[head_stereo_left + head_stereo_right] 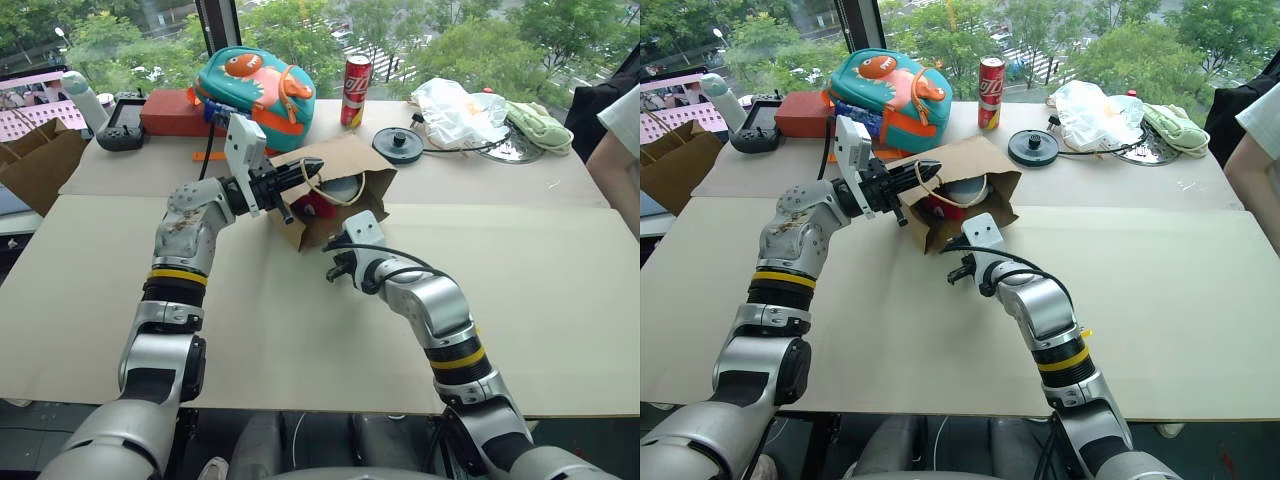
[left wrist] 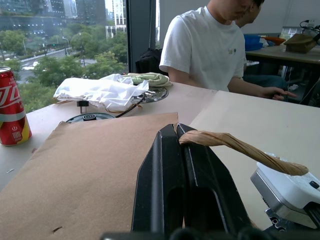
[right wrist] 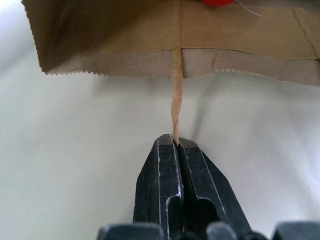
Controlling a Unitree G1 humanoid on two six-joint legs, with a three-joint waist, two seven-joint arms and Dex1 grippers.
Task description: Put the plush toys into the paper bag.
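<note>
The paper bag [image 1: 960,200] lies on its side on the table [image 1: 1160,300], its mouth turned toward the robot and held agape. Inside it sit the two plush toys: the red chili [image 1: 938,208] low at the near edge of the opening and the grey fuzzy one [image 1: 962,190] just behind and above it, both already within the bag's walls.

Each twine handle is pinched by one arm. The left gripper [image 1: 312,170] is clenched on the upper handle [image 2: 240,147], lifting the top lip of the mouth; the twine runs out from between its closed fingers in the left wrist view. The right gripper [image 3: 176,145] is clamped on the lower handle [image 3: 176,95], which runs straight from the fingertips to the toothed near edge of the bag.

So the bag lies directly ahead of the right jaws only, its long axis pointing away from the robot and slightly to its left, mouth nearest. The right arm is lower and closer to the table; the left holds higher, over the opening.

With both handles held and both toys inside, the job looks nearly done (what seems left is standing the bag upright). That would call for raising the two handles together, evenly, or the chili at the lip may roll out.
</note>
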